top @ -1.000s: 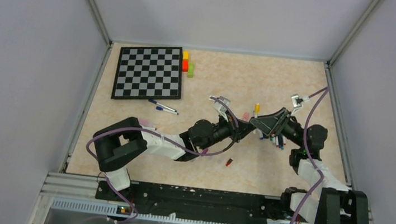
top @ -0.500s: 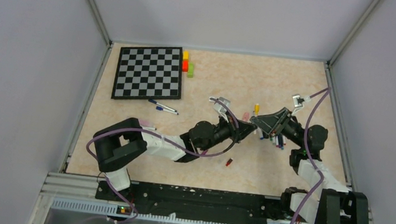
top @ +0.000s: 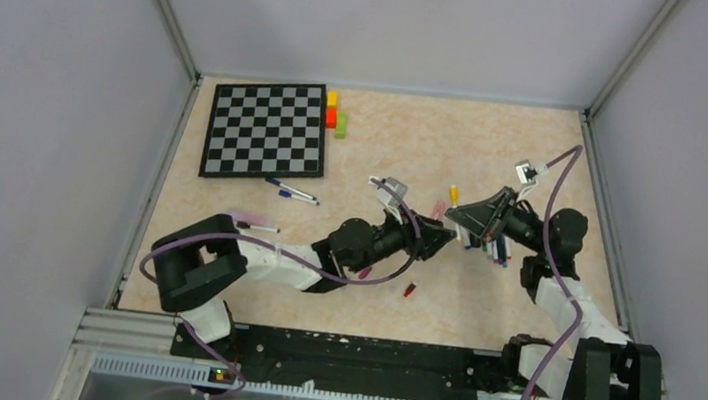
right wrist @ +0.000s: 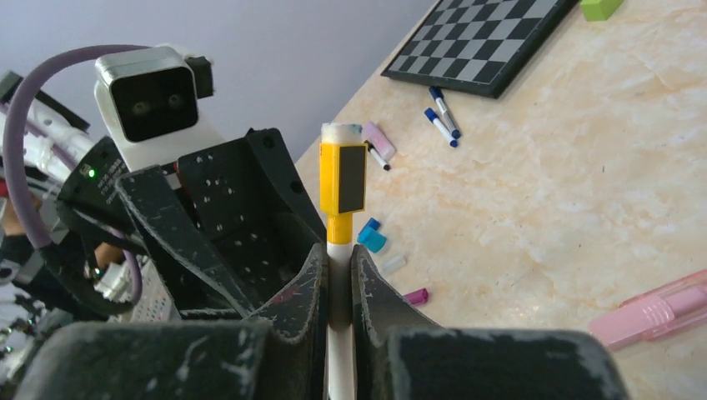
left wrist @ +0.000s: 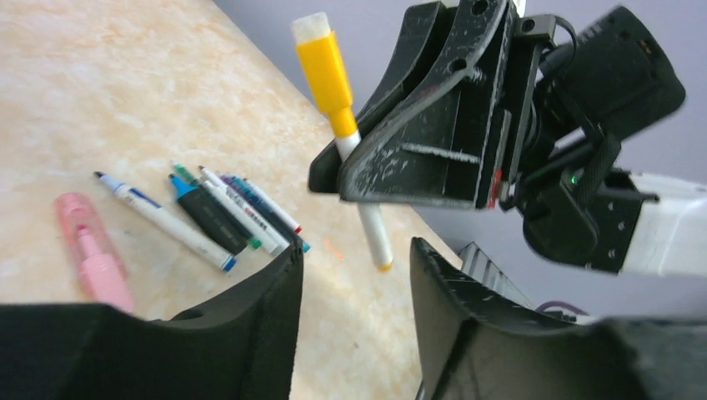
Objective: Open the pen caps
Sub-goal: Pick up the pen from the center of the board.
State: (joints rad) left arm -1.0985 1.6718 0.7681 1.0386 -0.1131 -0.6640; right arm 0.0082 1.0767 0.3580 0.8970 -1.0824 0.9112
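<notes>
Two grippers meet nose to nose, and only one has anything. My right gripper [right wrist: 338, 260] is clamped on the white barrel of a pen [left wrist: 373, 237], held roughly level, with the yellow cap [right wrist: 343, 177] sticking out just behind its fingertips, toward the back of the table. My left gripper [left wrist: 354, 250] stands open and holds nothing. The pen's front end shows in the gap ahead of its fingers, though I can't tell whether it is truly between them.

I judge the step in hand is pulling that cap. To do it well I'd bring the left toward the back, past the right fingers, and close squarely on the yellow part, not the white pad at its end. Then I'd pull straight along the barrel. Any sideways tug could swing the pen in the right grip.

Other pens [left wrist: 218, 212] and a pink highlighter [left wrist: 90, 250] lie on the table [right wrist: 542, 192] below the left fingers.
</notes>
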